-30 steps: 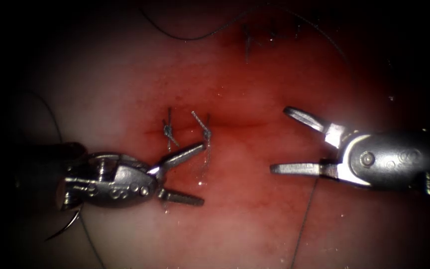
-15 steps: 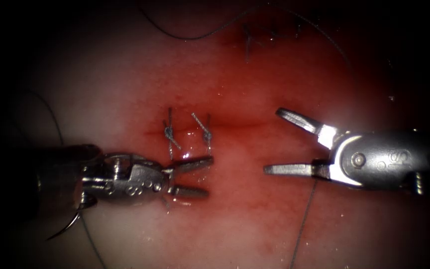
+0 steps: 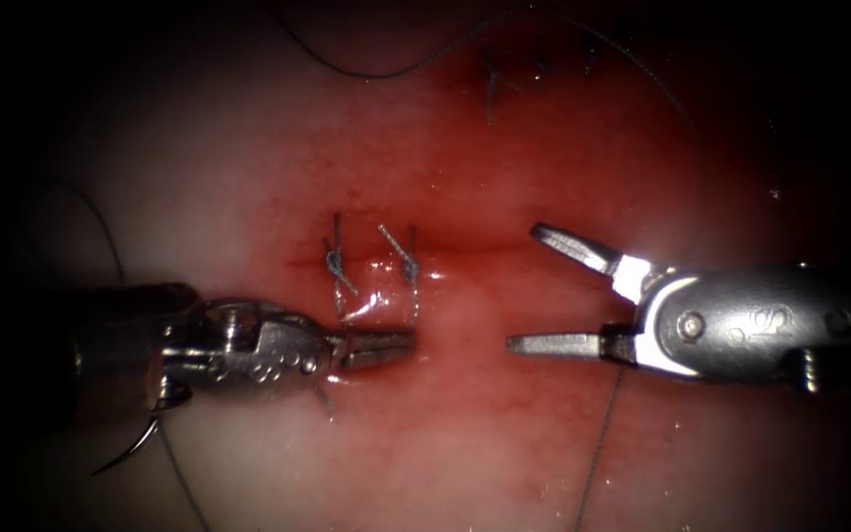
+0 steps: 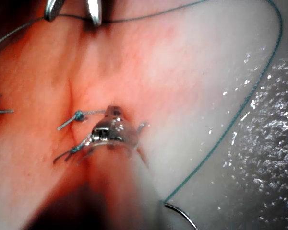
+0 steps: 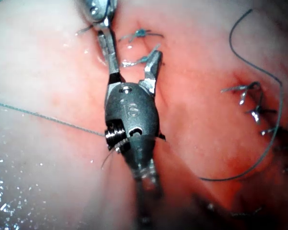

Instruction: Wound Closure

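Endoscope view: the left tool (image 3: 401, 345) lies low on the tissue (image 3: 248, 177), just below the two knotted stitches (image 3: 371, 264) that cross the cut (image 3: 465, 248). Its fingers are closed, where half a second ago they stood apart and a second ago were spread wide. Whether they pinch tissue or a cut thread end (image 3: 414, 300) I cannot tell; the tip sits right under the right-hand stitch's tail.

The right tool (image 3: 524, 291) comes in from the right with fingers wide open, holding nothing. It has moved leftward over the last second, and one finger now lies near the cut's right part.

The needle (image 3: 130, 448) lies free on the tissue at lower left, below the left tool's wrist, not held and not in the tissue. In the left wrist view the needle (image 4: 180, 215) shows with the thread (image 4: 230, 129) running off from it.

Red fluid (image 3: 544, 167) stains the tissue around the cut. Older stitches (image 3: 492, 84) sit further up.
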Controlling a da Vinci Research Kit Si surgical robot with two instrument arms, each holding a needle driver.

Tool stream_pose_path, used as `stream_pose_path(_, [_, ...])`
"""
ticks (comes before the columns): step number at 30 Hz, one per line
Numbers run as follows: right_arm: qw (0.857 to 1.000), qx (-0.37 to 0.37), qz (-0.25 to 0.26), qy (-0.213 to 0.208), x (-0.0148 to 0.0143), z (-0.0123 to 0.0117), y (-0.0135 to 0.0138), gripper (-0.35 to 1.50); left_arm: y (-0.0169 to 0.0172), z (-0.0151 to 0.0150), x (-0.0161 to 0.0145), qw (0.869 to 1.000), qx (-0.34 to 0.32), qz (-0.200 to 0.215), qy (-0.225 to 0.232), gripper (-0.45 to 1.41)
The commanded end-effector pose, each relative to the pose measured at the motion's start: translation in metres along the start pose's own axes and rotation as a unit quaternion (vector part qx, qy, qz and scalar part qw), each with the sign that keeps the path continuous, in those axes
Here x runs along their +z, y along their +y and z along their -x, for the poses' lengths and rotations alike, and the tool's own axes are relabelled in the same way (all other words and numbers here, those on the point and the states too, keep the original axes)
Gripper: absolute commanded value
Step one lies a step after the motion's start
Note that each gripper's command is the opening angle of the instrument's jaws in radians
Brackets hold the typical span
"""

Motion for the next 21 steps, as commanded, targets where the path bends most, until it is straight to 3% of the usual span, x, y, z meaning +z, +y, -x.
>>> stream_pose_path(1, [1.0, 0.0, -0.001, 0.002, 0.0008, 0.0006, -0.0008, 0.74, -0.0002, -0.0001, 0.0003, 1.0, -0.001, 0.004, 0.006, -0.45])
stream_pose_path(9, [1.0, -0.01, -0.007, 0.008, 0.0023, 0.0025, -0.0012, 0.74, -0.0015, -0.0007, -0.0014, 1.0, -0.001, 0.008, 0.01, -0.45])
stream_pose_path(13, [0.999, -0.036, -0.01, 0.011, 0.0047, 0.0048, -0.0023, 0.76, -0.002, -0.0013, -0.0023, 1.0, 0.002, 0.008, 0.007, -0.45])
stream_pose_path(16, [0.999, -0.051, 0.007, 0.006, 0.0065, 0.0059, -0.0032, 1.06, -0.002, -0.0018, -0.0026, 1.0, 0.0, 0.008, 0.007, -0.45])
stream_pose_path(21, [0.997, -0.071, 0.019, 0.003, 0.0086, 0.0064, -0.0042, 1.16, -0.0022, -0.0022, -0.0028, 1.0, 0.003, 0.009, 0.008, -0.45])
